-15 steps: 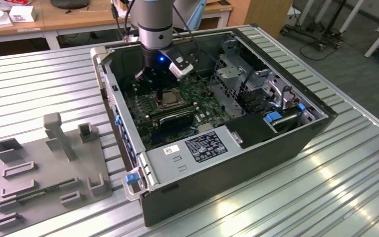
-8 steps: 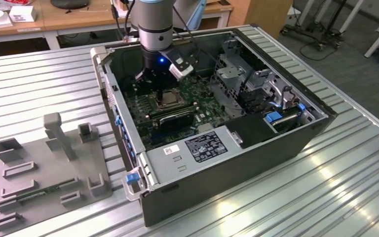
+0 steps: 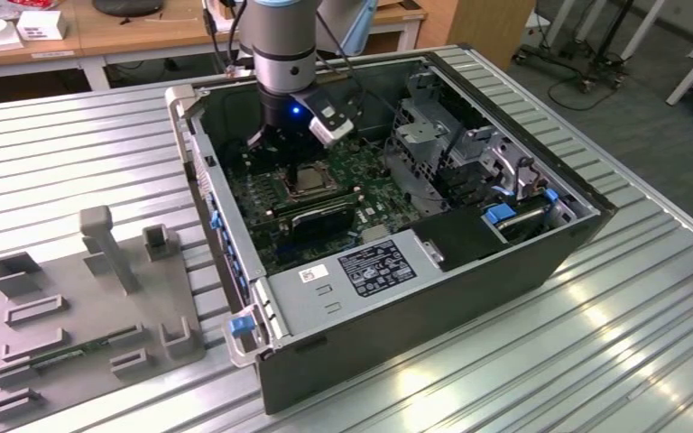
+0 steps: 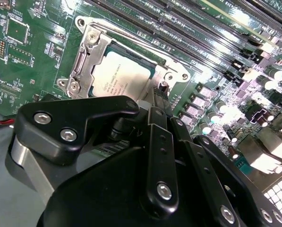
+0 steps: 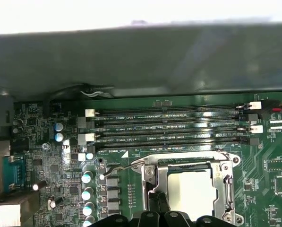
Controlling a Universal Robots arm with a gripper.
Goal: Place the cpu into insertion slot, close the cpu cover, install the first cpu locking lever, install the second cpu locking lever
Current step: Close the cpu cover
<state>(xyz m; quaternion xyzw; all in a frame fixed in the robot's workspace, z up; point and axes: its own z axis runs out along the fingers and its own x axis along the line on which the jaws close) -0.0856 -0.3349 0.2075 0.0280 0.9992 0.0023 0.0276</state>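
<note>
Gripper [image 4: 162,87] down inside the computer case [image 3: 540,262], fingers pinched together, tips right at the edge of the cpu cover [image 4: 84,52]. Cover lies flat around the cpu [image 4: 119,78], which sits in the insertion slot [image 3: 309,181]; a wire lever [image 5: 118,167] juts out beside it

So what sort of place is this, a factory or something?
Most likely a robotics lab or workshop rather than a factory. A robot arm reaches into an open computer case that sits on a ribbed metal table, and ordinary wooden desks stand behind it.
</note>
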